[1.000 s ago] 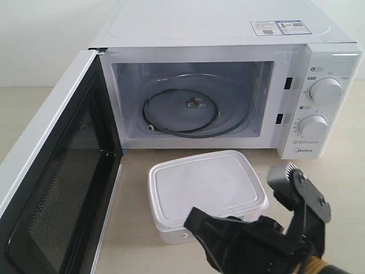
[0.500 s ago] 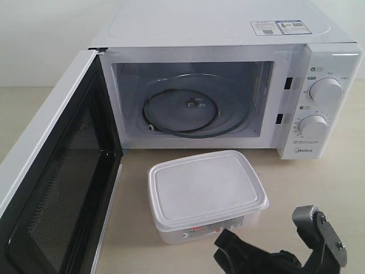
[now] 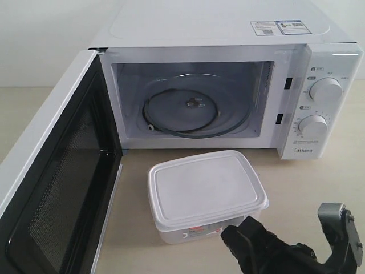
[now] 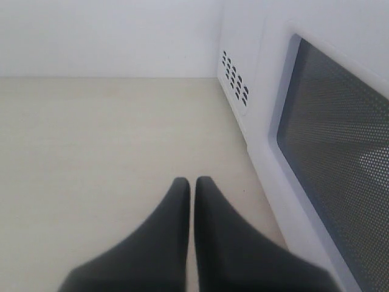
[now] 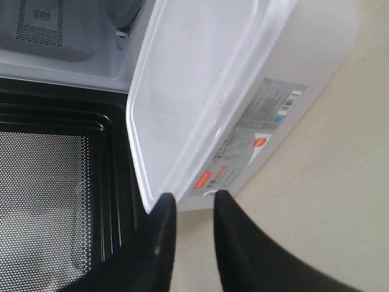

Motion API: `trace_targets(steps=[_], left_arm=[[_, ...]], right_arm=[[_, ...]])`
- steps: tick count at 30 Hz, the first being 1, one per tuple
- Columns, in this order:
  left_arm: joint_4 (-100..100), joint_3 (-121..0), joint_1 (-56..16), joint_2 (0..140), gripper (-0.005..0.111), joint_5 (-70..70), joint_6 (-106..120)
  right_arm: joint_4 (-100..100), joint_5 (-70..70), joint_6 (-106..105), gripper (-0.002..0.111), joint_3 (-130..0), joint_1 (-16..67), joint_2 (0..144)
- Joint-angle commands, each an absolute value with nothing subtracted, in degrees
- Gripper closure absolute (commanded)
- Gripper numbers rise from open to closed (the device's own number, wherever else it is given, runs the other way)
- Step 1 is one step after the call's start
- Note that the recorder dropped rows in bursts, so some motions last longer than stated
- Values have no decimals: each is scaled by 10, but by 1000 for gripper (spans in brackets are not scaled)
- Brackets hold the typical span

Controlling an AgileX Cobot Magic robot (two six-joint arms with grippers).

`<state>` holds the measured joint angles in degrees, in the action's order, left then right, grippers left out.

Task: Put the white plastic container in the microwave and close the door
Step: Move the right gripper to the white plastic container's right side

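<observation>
The white plastic container (image 3: 205,191) sits lid-on on the table, in front of the microwave (image 3: 228,28). The door (image 3: 57,188) is swung wide open to the left; its handle is hidden. The glass turntable (image 3: 188,108) lies bare. My right gripper (image 3: 236,237) is low by the container's near right corner. In the right wrist view its jaws (image 5: 193,199) stand a little open just short of the container (image 5: 206,79) and its red-and-white label (image 5: 249,152), with nothing between them. My left gripper (image 4: 192,182) is shut and empty above the table, outside the door (image 4: 340,152).
Two round knobs (image 3: 326,90) (image 3: 313,125) are on the microwave's right panel. Vent holes (image 4: 236,79) mark its side wall beside the left gripper. The beige table (image 3: 308,177) extends right of the container. The open door's inner side (image 5: 48,182) stands close to the container's left.
My right arm has dropped and drawn back toward the near right, off the container's front corner. The container, door and microwave have not moved.
</observation>
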<state>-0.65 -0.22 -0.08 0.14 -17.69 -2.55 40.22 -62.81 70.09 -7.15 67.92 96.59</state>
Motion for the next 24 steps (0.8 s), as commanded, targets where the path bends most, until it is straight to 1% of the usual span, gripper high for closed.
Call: trace_targets(steps=[1, 2, 3, 18, 24], left_arm=[[-6, 0, 1, 0, 103, -176, -30], [-6, 0, 1, 0, 103, -176, -30], [-6, 0, 1, 0, 103, -176, -30], [-6, 0, 1, 0, 103, -176, -30], [-6, 0, 1, 0, 103, -176, -30]], right_arm=[[402, -634, 700, 61, -69, 680, 967], [402, -634, 700, 57, -70, 680, 967], [404, -634, 700, 57, -73, 680, 967], [473, -617, 723, 57, -89, 679, 967], [490, -604, 708, 57, -121, 679, 968]])
